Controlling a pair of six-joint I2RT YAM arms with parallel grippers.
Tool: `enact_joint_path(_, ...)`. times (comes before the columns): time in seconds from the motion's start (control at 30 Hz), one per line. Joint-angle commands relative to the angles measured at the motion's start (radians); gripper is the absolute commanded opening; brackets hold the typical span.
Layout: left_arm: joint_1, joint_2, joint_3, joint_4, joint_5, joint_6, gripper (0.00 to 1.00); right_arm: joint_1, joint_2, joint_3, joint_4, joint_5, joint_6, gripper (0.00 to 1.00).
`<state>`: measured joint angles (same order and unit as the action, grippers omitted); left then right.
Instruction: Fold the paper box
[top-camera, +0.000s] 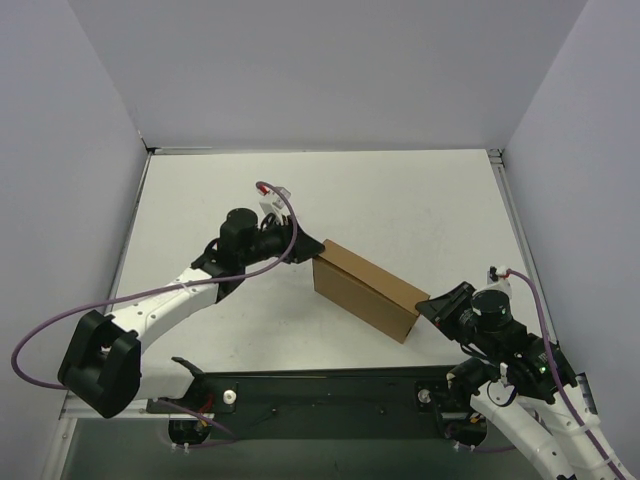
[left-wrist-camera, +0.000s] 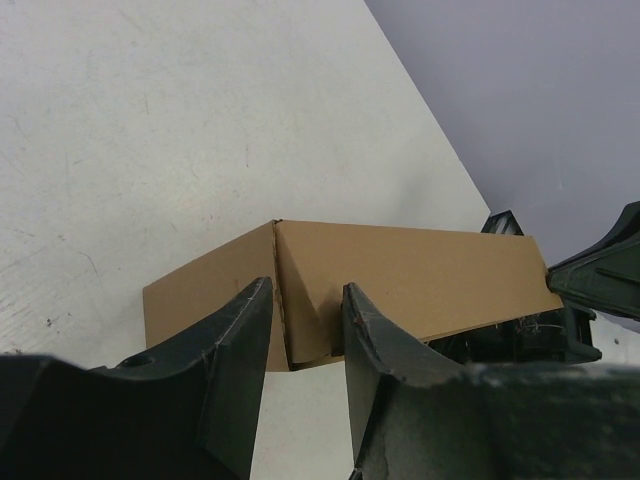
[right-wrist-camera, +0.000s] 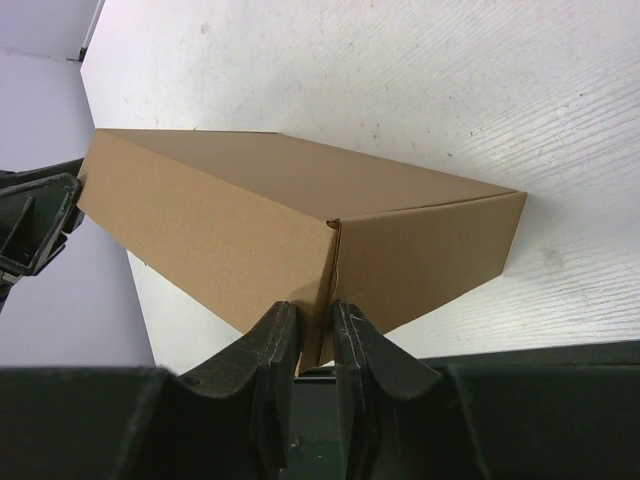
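The paper box (top-camera: 365, 285) is a closed, tall, narrow brown cardboard box standing slantwise on the white table. My left gripper (top-camera: 312, 252) is at its far-left corner. In the left wrist view the box (left-wrist-camera: 420, 270) has that corner between the left gripper (left-wrist-camera: 305, 290), whose jaws stand partly apart on either side, with table showing between them. My right gripper (top-camera: 432, 303) is at the near-right corner. In the right wrist view the right gripper (right-wrist-camera: 313, 310) is shut on the lower corner edge of the box (right-wrist-camera: 210, 220).
Grey enclosure walls (top-camera: 90, 110) border the white table (top-camera: 400, 200) on three sides. A black base plate (top-camera: 320, 385) runs along the near edge between the arm bases. Purple cables (top-camera: 40, 335) loop off both arms.
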<state>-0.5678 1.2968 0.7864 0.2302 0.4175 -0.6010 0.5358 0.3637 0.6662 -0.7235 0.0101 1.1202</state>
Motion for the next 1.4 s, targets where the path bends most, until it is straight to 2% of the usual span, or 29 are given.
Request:
enact_joint_path(0.0, 0.008, 0.019, -0.076, -0.092, -0.049, 0.055, 0.42, -0.003, 0.047, -0.077, -0.28, 0.062, -0.072, 0.2)
enact_joint_path(0.3, -0.023, 0.009, -0.125, -0.15, -0.14, 0.147, 0.42, -0.003, 0.047, -0.088, -0.28, 0.065, -0.077, 0.19)
enact_joint_path(0.57, -0.15, 0.016, -0.087, -0.328, -0.437, 0.265, 0.42, -0.003, 0.047, -0.088, -0.281, 0.067, -0.083, 0.19)
enact_joint_path(0.63, -0.158, 0.027, -0.087, -0.342, -0.45, 0.256, 0.42, -0.003, 0.049, -0.088, -0.281, 0.067, -0.083, 0.19)
enact_joint_path(1.17, -0.115, 0.015, -0.311, -0.094, -0.212, 0.121, 0.31, -0.003, 0.052, -0.089, -0.281, 0.074, -0.094, 0.19)
enact_joint_path(1.37, -0.104, 0.029, -0.387, 0.023, -0.108, 0.066, 0.24, -0.002, 0.058, -0.091, -0.28, 0.076, -0.097, 0.19)
